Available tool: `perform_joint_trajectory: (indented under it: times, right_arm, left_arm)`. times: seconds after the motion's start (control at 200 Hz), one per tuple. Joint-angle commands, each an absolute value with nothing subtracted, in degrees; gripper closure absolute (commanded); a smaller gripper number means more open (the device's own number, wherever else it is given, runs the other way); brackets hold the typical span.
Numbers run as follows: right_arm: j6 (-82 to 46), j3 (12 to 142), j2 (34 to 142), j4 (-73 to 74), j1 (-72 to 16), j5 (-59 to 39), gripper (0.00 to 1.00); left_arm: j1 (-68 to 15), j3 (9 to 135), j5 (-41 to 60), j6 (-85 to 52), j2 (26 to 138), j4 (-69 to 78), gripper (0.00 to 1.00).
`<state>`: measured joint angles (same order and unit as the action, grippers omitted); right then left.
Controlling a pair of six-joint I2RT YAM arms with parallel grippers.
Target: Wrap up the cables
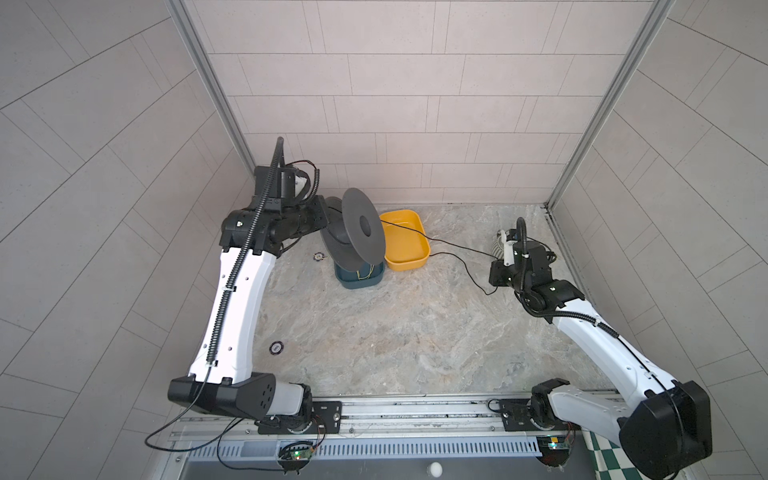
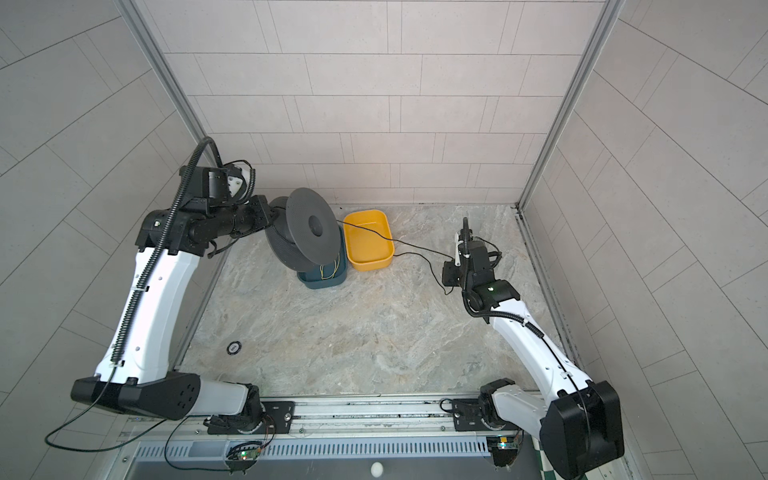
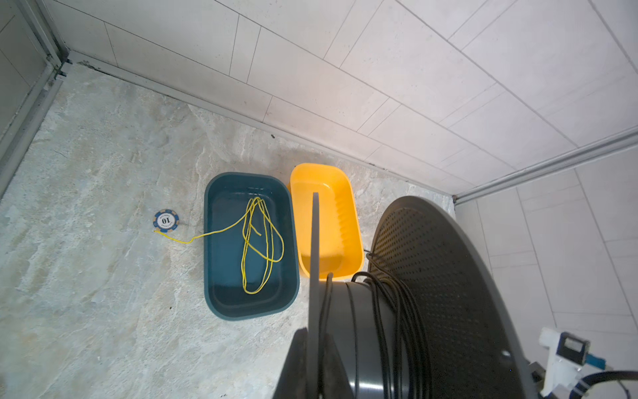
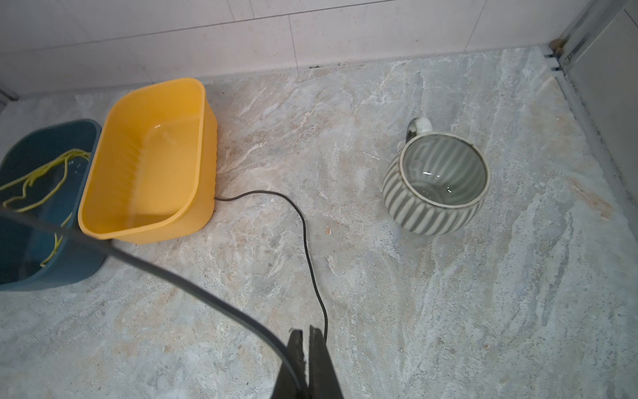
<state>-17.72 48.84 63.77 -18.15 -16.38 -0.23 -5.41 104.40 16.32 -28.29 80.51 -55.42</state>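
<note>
Black cable (image 4: 307,247), one, pinched by right fingers (image 4: 320,361); left fingers (image 3: 294,366) clamp one spool (image 1: 359,226); one mug (image 4: 428,210), two tubs (image 1: 406,265) (image 1: 359,283).

Tiled booth, marbled surface (image 1: 374,332).
Pale grey tiled walls (image 1: 395,104) on three sides; aluminium corner posts (image 1: 216,83); beige-grey veining; metal rail (image 1: 415,409) along the front edge; soft, even light.

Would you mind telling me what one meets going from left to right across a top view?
Dark chip → blue chip → grey spool → yellow tub → striped mug. The blue tub overlaps the spool, so it is left out.
</note>
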Motion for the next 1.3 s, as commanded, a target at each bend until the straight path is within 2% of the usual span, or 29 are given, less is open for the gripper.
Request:
perform_joint_trajectory:
  times: [0.0, 0.295, 0.606, 0.886, 1.116, 1.296]
  right_arm:
    - [-13.8, 50.5, 63.6, -20.3, -20.9, 5.1, 1.00]
    - [-9.0, 51.4, 63.8, -22.5, -36.6, 14.3, 1.00]
    - [-4.9, 53.3, 66.6, -21.5, -49.8, 17.9, 1.00]
    - [3.8, 62.4, 72.5, -27.0, -61.1, 23.6, 1.00]
    - [9.2, 71.4, 76.3, -30.1, -67.1, 26.7, 1.00]
    - [13.1, 78.7, 78.2, -31.4, -67.5, 28.5, 1.00]
  left_arm:
    - [-4.8, 102.8, 17.3, -33.7, 78.9, -47.7, 1.00]
    - [-4.8, 100.1, 14.8, -38.9, 78.4, -41.7, 1.00]
    - [-4.8, 96.5, 11.6, -43.0, 79.0, -34.8, 1.00]
    - [-5.1, 94.6, 6.7, -42.5, 80.3, -32.8, 1.00]
    - [-7.9, 91.4, 2.1, -38.6, 81.4, -31.6, 1.00]
    - [-11.7, 90.4, -1.8, -34.1, 81.7, -32.8, 1.00]
